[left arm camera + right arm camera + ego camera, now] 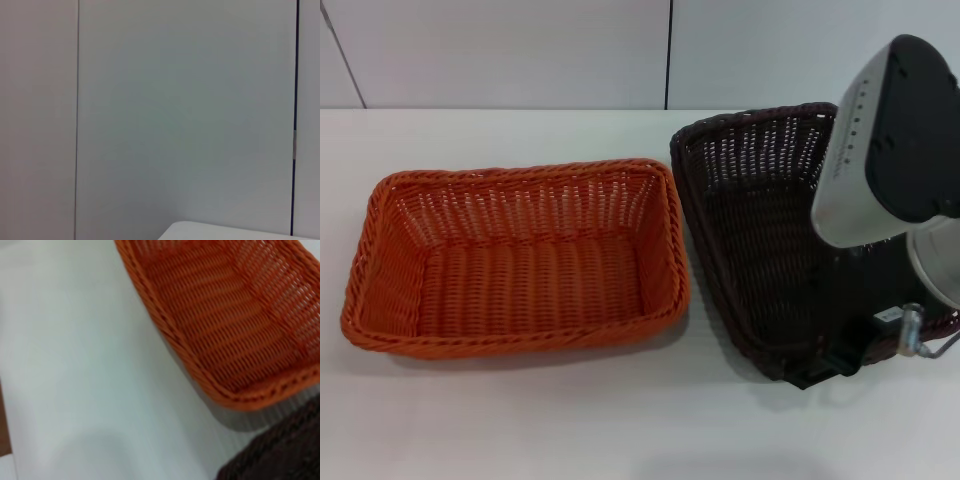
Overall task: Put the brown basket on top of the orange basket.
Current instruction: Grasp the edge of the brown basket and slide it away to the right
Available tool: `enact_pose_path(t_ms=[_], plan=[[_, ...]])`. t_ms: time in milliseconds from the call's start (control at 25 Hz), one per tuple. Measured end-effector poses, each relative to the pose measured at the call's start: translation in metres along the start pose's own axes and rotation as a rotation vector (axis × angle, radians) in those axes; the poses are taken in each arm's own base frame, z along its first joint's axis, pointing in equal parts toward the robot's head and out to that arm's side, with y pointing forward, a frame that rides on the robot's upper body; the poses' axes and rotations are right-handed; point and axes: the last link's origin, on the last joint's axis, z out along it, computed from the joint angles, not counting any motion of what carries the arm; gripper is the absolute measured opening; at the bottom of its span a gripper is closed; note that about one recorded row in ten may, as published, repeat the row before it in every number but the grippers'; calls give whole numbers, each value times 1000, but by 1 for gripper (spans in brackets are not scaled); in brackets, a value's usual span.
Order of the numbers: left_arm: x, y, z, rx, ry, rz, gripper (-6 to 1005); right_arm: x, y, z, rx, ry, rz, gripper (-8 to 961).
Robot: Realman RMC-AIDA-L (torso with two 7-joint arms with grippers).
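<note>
**A:** Where is the brown basket [760,220] right now?

**B:** It is at the white table [520,420], just to the right of the orange basket [515,262], their near corners almost touching. It is turned at an angle to the orange one and is not tipped (whether it has fully left the table I cannot tell). The orange basket lies flat and holds nothing.

**A:** And the arm doing the work?

**B:** The right arm reaches down over the brown basket from the right. The right gripper [835,362] is at the basket's near rim, near the corner toward the orange basket. A dark part of it lies against the braided edge, so I judge it is at the rim to take hold, but how far apart the fingers stand, and whether they clamp the weave, I cannot tell. The left gripper is out of sight; its wrist camera faces only a wall panel.

**A:** How should the step be done well?

**B:** In my judgement, lift the brown basket high enough for its base to clear the orange rim, carry it left, square it to the orange basket, then lower it level so it nests rather than catching a corner.
</note>
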Motion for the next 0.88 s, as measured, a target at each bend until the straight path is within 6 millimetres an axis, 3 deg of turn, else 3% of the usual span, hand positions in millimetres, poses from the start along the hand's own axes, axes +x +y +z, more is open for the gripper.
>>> enact_pose_path(t_ms=[880], plan=[[-5,-2,-1,4,-27,8,791,17,-12,23,51,113,-1,729]])
